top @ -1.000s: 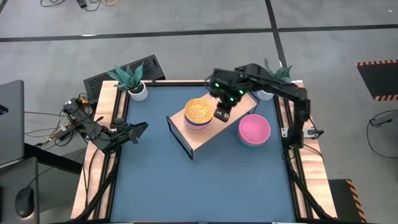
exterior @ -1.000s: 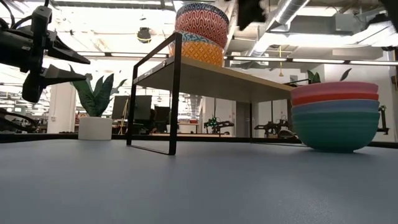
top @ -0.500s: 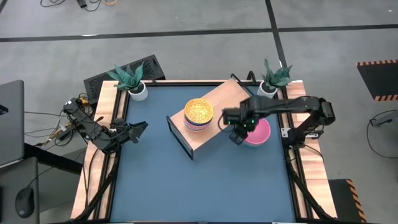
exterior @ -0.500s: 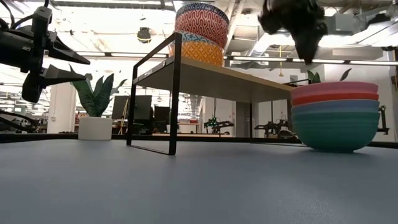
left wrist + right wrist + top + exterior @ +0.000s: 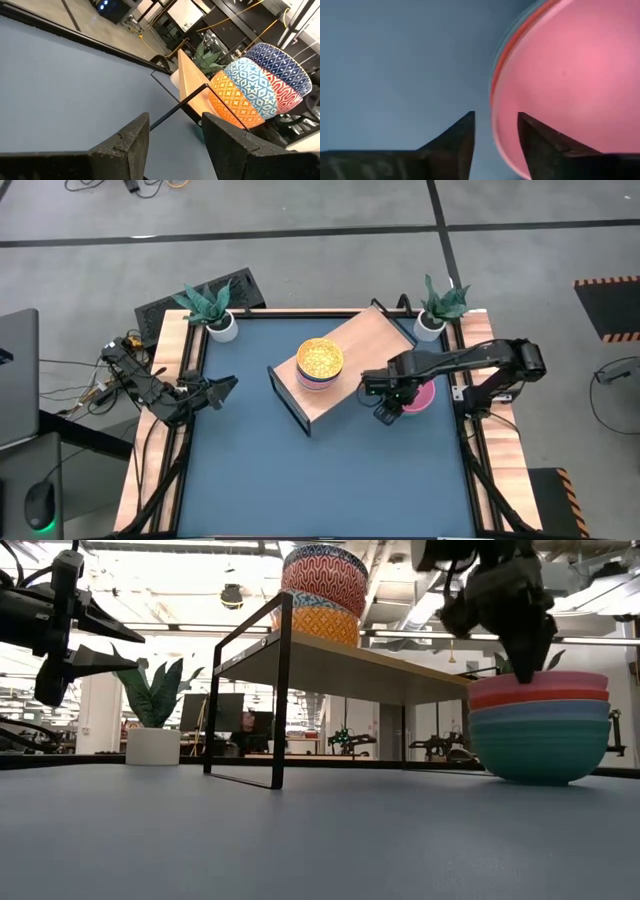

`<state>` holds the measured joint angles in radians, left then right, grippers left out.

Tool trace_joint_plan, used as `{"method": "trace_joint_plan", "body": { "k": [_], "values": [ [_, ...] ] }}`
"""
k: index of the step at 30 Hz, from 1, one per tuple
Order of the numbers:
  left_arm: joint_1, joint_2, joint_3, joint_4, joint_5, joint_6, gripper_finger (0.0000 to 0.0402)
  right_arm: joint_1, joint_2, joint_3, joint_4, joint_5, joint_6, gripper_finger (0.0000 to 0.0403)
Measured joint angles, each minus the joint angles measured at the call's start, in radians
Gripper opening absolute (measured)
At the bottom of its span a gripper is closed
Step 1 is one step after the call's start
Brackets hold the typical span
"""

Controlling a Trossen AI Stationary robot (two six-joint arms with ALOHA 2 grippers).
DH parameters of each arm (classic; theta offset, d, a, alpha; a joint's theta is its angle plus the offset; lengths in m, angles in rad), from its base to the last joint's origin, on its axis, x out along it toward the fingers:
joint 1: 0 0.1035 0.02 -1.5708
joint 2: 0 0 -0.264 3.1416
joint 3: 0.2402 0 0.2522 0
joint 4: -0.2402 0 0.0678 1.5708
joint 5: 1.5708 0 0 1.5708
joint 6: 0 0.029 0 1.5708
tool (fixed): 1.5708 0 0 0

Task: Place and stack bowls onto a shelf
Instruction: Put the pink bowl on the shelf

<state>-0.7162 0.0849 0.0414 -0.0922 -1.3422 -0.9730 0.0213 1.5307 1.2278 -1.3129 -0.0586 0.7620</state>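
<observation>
The right gripper hangs over the near rim of the stack of large plain bowls, its fingers parted with a narrow gap; in the right wrist view one finger sits outside the pink rim and the other over the pink top bowl, so the jaws appear to straddle the wall without yet closing on it. That stack, pink on top with an orange-red and teal ones beneath, rests on the blue tabletop just beside the shelf, near its right end. The stack of small patterned bowls already stands on the shelf, toward its left end. The left gripper waits at the left edge of the table, its fingers apart and holding nothing. The likely risks lie in the pinch: the nested bowls fit closely, so closing on the rim may catch two walls and lift more than one bowl, or drag the lower ones sideways. A grip on one edge alone could let the bowl tilt and slip as it rises. The shelf's edge is close by, so a low carry might knock the board or the patterned stack.
</observation>
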Motion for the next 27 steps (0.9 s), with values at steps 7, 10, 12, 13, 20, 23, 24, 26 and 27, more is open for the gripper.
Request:
{"method": "trace_joint_plan", "body": {
  "k": [7,10,12,13,20,23,24,26,27],
  "values": [
    [0.0,0.0,0.0,0.0,0.0,0.012,0.0165,0.004,-0.067,0.0,0.004,-0.012,-0.002,0.0063],
    [0.0,0.0,0.0,0.0,0.0,0.021,0.0165,0.003,-0.085,0.0,0.006,-0.011,-0.008,0.0017],
    [0.0,0.0,0.0,0.0,0.0,0.021,0.0165,0.003,-0.096,0.0,0.006,-0.008,-0.01,0.0019],
    [0.0,0.0,0.0,0.0,0.0,0.021,0.0165,0.003,-0.103,0.0,0.006,-0.002,-0.01,0.0022],
    [0.0,0.0,0.0,0.0,0.0,0.022,0.0165,0.005,-0.121,0.0,0.017,0.011,-0.015,0.0057],
    [0.0,0.0,0.0,0.0,-0.001,0.022,0.0165,0.006,-0.118,-0.013,0.037,0.012,-0.052,0.0076],
    [0.0,0.0,0.0,0.0,0.0,0.023,0.0165,0.006,-0.109,-0.02,0.05,0.01,-0.057,0.0082],
    [0.0,0.0,0.0,0.0,0.0,0.023,0.0165,0.006,-0.099,-0.038,0.065,0.01,-0.066,0.0094],
    [0.0,0.0,0.0,0.0,-0.001,0.023,0.0165,0.005,-0.097,-0.047,0.07,0.009,-0.076,0.01]
  ]
}}
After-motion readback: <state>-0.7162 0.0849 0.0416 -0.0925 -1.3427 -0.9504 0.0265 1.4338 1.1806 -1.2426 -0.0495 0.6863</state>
